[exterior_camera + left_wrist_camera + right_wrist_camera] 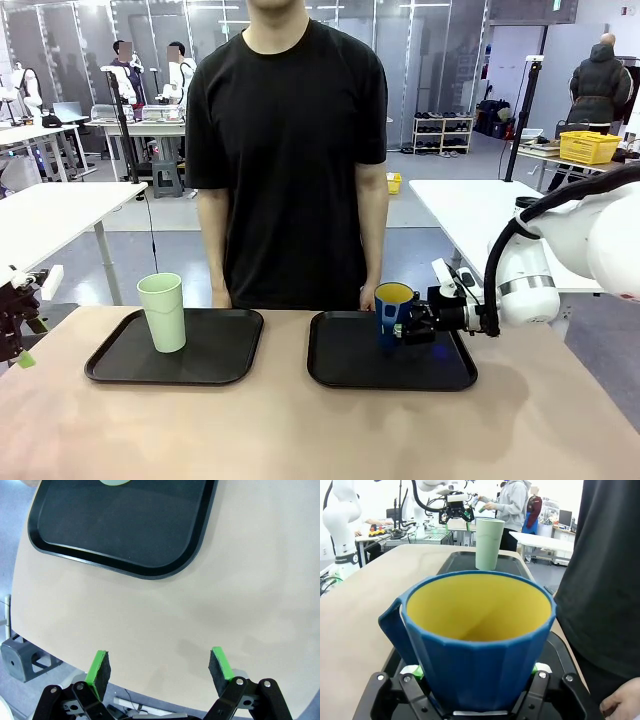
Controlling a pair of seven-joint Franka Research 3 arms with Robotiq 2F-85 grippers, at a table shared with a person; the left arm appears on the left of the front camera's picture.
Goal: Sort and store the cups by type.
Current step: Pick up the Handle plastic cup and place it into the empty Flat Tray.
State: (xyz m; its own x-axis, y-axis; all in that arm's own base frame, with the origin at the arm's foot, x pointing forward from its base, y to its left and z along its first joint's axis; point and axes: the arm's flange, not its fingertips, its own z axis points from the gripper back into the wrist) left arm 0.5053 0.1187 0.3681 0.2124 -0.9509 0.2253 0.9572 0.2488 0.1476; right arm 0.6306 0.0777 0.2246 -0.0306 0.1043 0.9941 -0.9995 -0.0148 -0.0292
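At the far left edge of the tan, smooth table sits the left gripper. Its two black fingers, with flat green pads, are spread wide apart, and there is nothing between them, just bare table top below.

Next comes the left tray. It is flat, black and matte, with round corners and a low raised rim. The tall pale green cup stands upright on it, toward the back. The cup is smooth plastic, has no handle, and gets a little wider at the top.

Behind the table, in the middle, stands a person in a soft black T-shirt, arms hanging down.

To the right lies the right tray, the same shape and colour as the first. The right gripper is closed around the blue mug, squeezing its sides about midway between the tray's left and right ends. The mug is short, dark blue outside with flat ridged faces, bright yellow inside, and has a chunky handle. It is upright; whether it touches the tray I cannot tell.
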